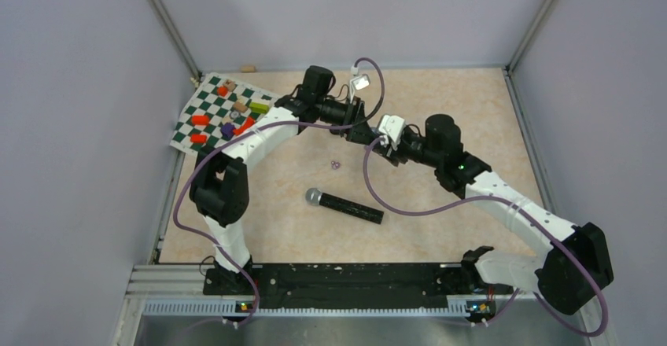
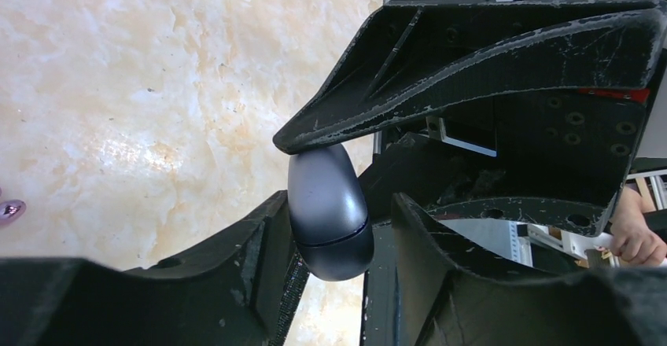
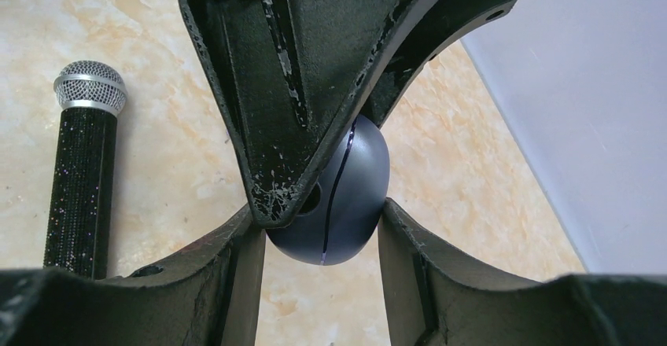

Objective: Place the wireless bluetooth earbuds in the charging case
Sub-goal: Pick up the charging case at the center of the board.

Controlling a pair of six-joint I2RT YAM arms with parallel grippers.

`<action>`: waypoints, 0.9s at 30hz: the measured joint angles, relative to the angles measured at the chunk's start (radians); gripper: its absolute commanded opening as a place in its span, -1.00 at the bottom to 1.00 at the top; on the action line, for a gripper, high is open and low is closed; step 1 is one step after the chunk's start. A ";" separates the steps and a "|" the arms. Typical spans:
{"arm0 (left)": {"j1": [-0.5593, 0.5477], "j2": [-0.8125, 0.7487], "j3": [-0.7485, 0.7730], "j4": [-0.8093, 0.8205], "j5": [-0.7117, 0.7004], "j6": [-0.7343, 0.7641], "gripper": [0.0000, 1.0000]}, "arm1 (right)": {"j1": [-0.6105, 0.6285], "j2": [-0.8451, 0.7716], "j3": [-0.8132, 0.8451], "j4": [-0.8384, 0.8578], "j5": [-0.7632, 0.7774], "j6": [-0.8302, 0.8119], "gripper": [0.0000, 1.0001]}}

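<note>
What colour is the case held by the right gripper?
Dark grey with a slight sheen. The charging case shows best in the left wrist view.

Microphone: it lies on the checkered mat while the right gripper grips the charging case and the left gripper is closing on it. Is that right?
No. The top external view shows the microphone lying on the bare tabletop near the middle, apart from the checkered mat at the far left. The rest holds: the right gripper grips the charging case and the left gripper is closing on it.
</note>
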 measured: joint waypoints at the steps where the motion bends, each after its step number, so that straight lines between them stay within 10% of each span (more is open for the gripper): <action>1: 0.000 0.000 -0.001 0.001 0.000 -0.002 -0.04 | 0.002 0.000 0.000 0.000 0.000 0.000 -0.50; 8: 0.002 0.000 -0.006 0.001 -0.005 -0.010 -0.62 | 0.017 -0.001 0.000 0.005 0.017 -0.011 -0.33; 15: 0.000 0.000 -0.005 -0.021 -0.004 0.025 -0.64 | 0.021 -0.001 0.001 -0.010 0.012 0.011 0.45; 27: -0.008 -0.080 0.041 -0.323 -0.023 0.415 -0.66 | -0.160 -0.001 0.143 -0.245 -0.486 0.129 0.42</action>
